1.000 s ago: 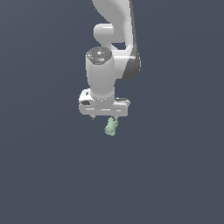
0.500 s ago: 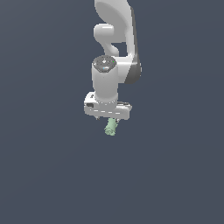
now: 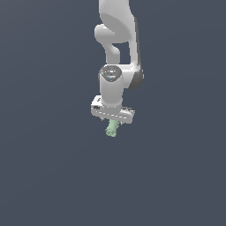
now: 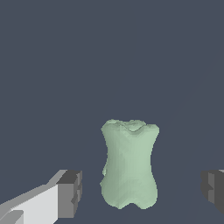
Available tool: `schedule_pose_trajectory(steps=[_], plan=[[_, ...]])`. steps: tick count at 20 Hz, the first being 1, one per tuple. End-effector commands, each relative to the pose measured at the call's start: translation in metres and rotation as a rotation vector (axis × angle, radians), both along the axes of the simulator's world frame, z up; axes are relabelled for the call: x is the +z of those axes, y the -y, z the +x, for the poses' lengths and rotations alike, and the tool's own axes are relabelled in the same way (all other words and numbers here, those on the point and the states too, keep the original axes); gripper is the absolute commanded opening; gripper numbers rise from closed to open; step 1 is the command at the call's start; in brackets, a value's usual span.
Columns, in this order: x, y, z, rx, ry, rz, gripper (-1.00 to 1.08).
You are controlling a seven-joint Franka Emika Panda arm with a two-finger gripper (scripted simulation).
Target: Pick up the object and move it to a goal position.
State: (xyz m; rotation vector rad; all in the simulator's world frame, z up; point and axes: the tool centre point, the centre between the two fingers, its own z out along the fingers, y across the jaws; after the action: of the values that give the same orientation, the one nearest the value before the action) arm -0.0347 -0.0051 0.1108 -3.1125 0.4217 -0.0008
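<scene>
While the white arm [image 3: 118, 48] reaches down over the dark surface [image 3: 48, 167], we see our pincer [image 3: 113, 125] spread open, its grey pads [image 4: 70, 194] clear of the mint-green object [image 4: 129, 164], which sits between them under the wrist.

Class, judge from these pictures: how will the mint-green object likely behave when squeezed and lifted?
The object looks solid, so probably stiff. Its waisted, bumpy sides may let it twist or slip between flat pads. It is small beside the open tool, so likely light.
</scene>
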Motion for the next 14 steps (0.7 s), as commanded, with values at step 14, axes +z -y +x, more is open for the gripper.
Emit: schedule_pose_trajectory(steps=[14], plan=[[-0.033, -0.002, -0.005, -0.019, -0.001, -0.001, 1.00]])
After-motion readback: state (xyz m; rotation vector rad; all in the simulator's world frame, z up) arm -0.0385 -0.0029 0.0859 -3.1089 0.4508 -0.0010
